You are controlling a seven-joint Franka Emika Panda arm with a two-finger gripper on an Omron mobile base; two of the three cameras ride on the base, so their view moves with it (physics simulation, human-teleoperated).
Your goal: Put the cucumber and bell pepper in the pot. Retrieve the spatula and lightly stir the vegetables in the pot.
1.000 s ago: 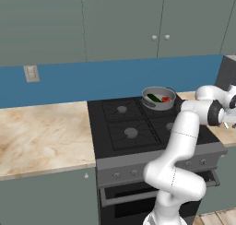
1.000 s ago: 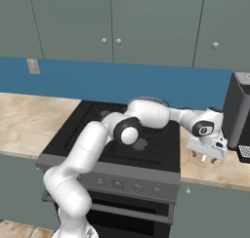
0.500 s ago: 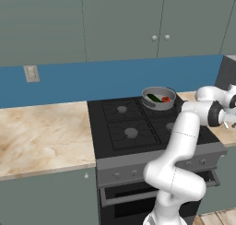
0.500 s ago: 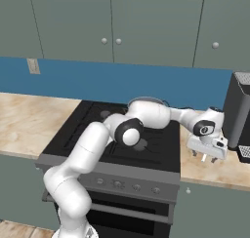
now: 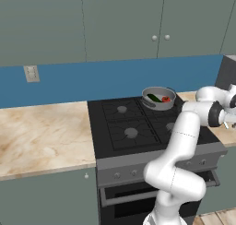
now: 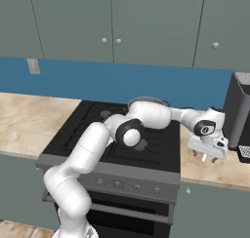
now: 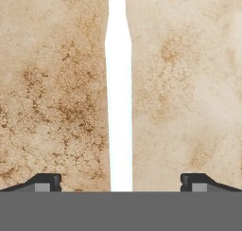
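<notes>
Upper cabinets (image 5: 120, 21) and blue backsplash (image 5: 92, 81) behind the stove (image 5: 138, 127), taken here as the landmark. Marbled beige tabletop (image 5: 41, 136) flanking the stove on both sides; right-hand stretch (image 6: 229, 166) running toward a dark appliance (image 6: 240, 115) at the far right edge. White arm (image 5: 184, 141) rising in front of the stove and reaching across to the tabletop right of it.

Grey pot (image 5: 158, 97) on the stove's back right burner. Inside the pot: dark green cucumber (image 5: 153, 98) toward the left, red bell pepper (image 5: 165, 99) just beside it on the right.

Tool (image 6: 209, 157) off the stove's right edge, pointing down, just above the right-hand tabletop. In the hand view, tool (image 7: 121, 182) spread wide apart, dark fingertips (image 7: 45, 182) set well to either side of the spatula (image 7: 119, 97) and clamped on nothing. Spatula lying flat on the tabletop right of the stove, a slim white strip running straight up the hand view between the fingertips, widening slightly near the top. Height of the fingertips above the spatula not clear.
</notes>
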